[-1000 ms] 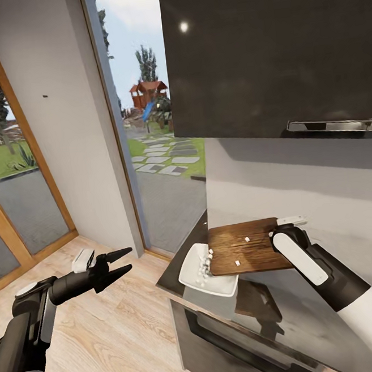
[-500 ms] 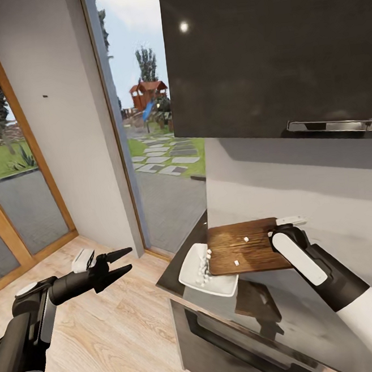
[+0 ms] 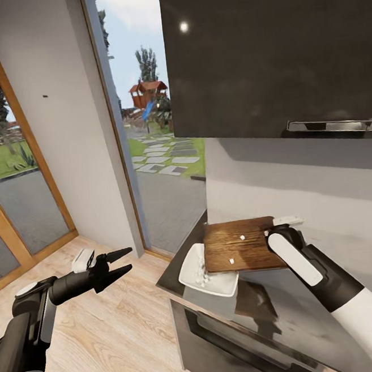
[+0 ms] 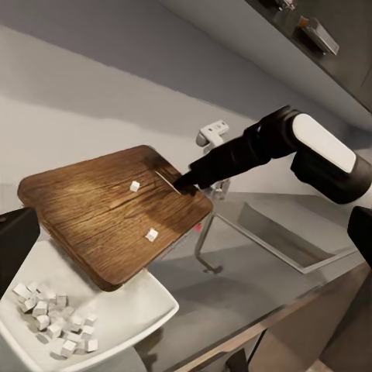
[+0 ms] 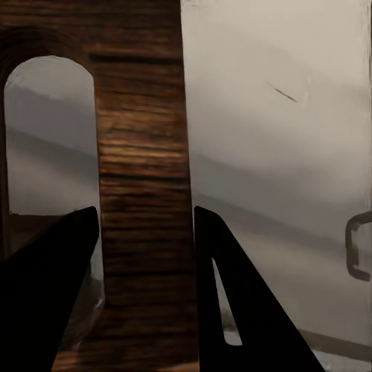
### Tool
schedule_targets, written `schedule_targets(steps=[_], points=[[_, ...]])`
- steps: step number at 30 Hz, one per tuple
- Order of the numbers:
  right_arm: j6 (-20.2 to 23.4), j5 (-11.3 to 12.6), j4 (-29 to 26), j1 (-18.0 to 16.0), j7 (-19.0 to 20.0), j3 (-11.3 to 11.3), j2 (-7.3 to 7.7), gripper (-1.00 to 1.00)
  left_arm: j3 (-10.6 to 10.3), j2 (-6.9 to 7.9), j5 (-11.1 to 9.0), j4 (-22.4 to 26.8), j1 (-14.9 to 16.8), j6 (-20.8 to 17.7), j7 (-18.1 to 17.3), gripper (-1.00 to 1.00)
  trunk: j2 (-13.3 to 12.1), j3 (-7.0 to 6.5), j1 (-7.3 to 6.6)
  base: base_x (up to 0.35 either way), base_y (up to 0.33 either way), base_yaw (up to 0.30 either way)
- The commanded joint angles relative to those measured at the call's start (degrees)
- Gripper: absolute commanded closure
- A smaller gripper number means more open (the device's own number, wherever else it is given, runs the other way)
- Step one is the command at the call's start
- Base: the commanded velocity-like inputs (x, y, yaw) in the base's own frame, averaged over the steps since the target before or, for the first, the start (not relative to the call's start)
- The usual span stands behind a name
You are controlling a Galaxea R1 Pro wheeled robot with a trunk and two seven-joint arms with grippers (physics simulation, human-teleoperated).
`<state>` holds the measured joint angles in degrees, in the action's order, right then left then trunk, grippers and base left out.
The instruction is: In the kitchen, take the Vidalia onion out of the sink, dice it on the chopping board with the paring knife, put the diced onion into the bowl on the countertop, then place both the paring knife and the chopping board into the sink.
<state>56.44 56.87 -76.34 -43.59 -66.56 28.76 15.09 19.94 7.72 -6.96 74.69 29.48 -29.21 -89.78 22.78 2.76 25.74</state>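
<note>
My right gripper (image 3: 268, 234) is shut on the slot-handle end of the dark brown chopping board (image 3: 237, 246). It holds the board in the air, tilted down toward the white bowl (image 3: 214, 285) on the grey countertop (image 3: 294, 306). Two onion dice (image 3: 241, 237) lie on the board, and several dice (image 4: 50, 322) sit in the bowl. In the right wrist view the board's handle end (image 5: 143, 194) fills the gap between the fingers (image 5: 232, 302). My left gripper (image 3: 125, 258) is open over the wood floor, away from the counter. The paring knife is out of view.
A dark wall cabinet (image 3: 270, 58) with a chrome handle hangs just above the counter. An oven front (image 3: 224, 341) sits below the counter edge. The sink basin (image 4: 283, 236) lies beyond the board. A glazed door (image 3: 154, 155) stands at the counter's left end.
The right gripper has carried the board a little left, farther over the bowl, and the two dice on it moved along. The left arm has not moved.
</note>
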Motion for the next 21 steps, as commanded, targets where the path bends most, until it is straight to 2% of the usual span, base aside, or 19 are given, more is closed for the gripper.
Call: schedule_targets(steps=[1,8,21], points=[[0.2,0.1,0.0,-0.1,-1.1,0.2,-0.06,1.0,0.0,0.01,0.0,0.0,0.1,-0.6,-0.2,-1.0,0.1,0.14,0.04,0.0,0.0,0.0],[-0.8,-0.3,0.0,-0.1,-1.9,1.6,-0.31,1.0,0.0,0.01,0.0,0.0,0.1,-0.6,-0.2,-1.0,0.1,0.14,0.04,0.0,0.0,0.0],[-0.9,-0.3,0.0,-0.1,-2.0,2.0,-0.32,1.0,0.1,0.01,0.0,0.0,0.1,-0.6,-0.2,-1.0,0.1,0.14,0.04,0.0,0.0,0.0]])
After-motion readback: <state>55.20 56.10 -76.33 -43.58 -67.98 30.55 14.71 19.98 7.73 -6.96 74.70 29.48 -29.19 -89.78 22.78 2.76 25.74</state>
